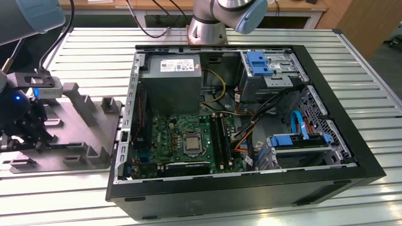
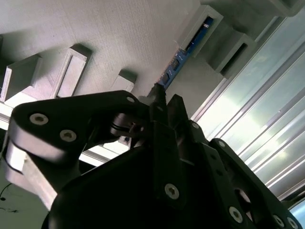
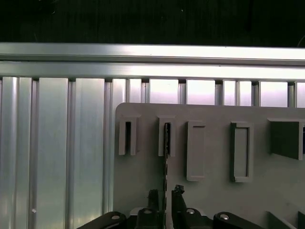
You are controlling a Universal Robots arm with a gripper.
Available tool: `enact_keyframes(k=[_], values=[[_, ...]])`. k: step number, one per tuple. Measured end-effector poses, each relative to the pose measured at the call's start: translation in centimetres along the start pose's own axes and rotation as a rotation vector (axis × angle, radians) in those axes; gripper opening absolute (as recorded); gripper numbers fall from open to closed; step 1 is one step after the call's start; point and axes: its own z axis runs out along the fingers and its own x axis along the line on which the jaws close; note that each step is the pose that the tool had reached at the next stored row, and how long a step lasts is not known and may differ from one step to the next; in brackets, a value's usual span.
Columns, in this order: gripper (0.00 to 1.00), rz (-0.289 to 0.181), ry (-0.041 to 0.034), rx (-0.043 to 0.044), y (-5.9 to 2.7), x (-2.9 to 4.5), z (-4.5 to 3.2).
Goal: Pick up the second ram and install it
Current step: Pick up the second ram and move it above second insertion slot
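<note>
- The second ram [image 3: 167,143] stands on edge in a narrow slot of the grey holder plate [image 3: 143,181], which lies on the slatted bench [image 3: 57,143]. It is well apart from the open computer case [image 1: 326,179], at the exterior view's left.
- In the second wrist view the second ram [image 2: 183,52] shows as a thin blue edge running out of its slot toward the fingertips.
- The claw [image 3: 165,193] sits low over the plate at the stick's free end. Its fingers [image 3: 152,195] look a little apart, one on either side of the board, with a sliver of gap on each side, so I judge it is not yet clamped.
- In the exterior view the claw [image 1: 28,129] hangs over the left end of the holder plate [image 1: 63,162].
- Handling, as a judgement: the stick is light, stiff and thin. It is brittle if bent, and its chips and edge contacts are easily harmed.
- It is best held by the two flat faces near the upper edge and kept square, so that it neither twists nor slips.
</note>
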Motion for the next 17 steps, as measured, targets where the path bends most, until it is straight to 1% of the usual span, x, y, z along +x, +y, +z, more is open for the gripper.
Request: enact_keyframes(k=[1, 3, 4, 8, 11, 15, 17], values=[[0.29, 0.000, -0.0001, 0.0000, 0.00, 0.00, 0.00], [0.29, 0.000, -0.0001, 0.0000, 0.01, 0.00, 0.00], [0.36, 0.000, -0.0001, 0.0001, 0.01, 0.00, 0.02], [0.36, 0.000, -0.0001, -0.0004, 0.01, 0.01, 0.59], [0.36, 0.000, 0.0002, -0.0030, 0.01, 0.01, 1.05], [0.36, 0.000, 0.0003, -0.0056, 0.01, 0.02, 1.44], [0.36, 0.000, 0.0003, -0.0065, 0.01, 0.02, 1.51]])
